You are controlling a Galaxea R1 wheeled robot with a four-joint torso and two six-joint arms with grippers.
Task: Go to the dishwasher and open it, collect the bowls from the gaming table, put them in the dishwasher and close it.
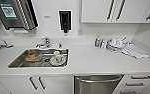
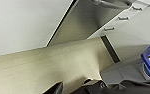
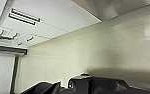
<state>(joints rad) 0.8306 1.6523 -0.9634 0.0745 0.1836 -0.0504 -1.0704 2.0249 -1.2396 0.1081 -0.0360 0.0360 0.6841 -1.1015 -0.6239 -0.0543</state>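
The dishwasher (image 1: 97, 86) sits under the white counter, right of the sink, close in front of me. Its brushed steel door looks shut, with the bar handle (image 1: 99, 80) along its top edge. In the left wrist view the same steel front (image 2: 83, 22) and handle (image 2: 111, 3) show above the pale floor, with dark parts of my left gripper (image 2: 56, 88) at the picture's edge. The right wrist view catches a strip of the steel front (image 3: 111, 6) and dark parts of my right gripper (image 3: 63, 87). The bowls and the gaming table are out of view.
A steel sink (image 1: 18, 61) with dishes in it and a faucet (image 1: 44, 43) lie left of the dishwasher. White dishes and a cloth (image 1: 134, 51) sit on the counter at the right. White cabinet doors (image 1: 51, 85) and drawers (image 1: 141, 80) flank the dishwasher. The floor (image 2: 48, 67) is pale beige.
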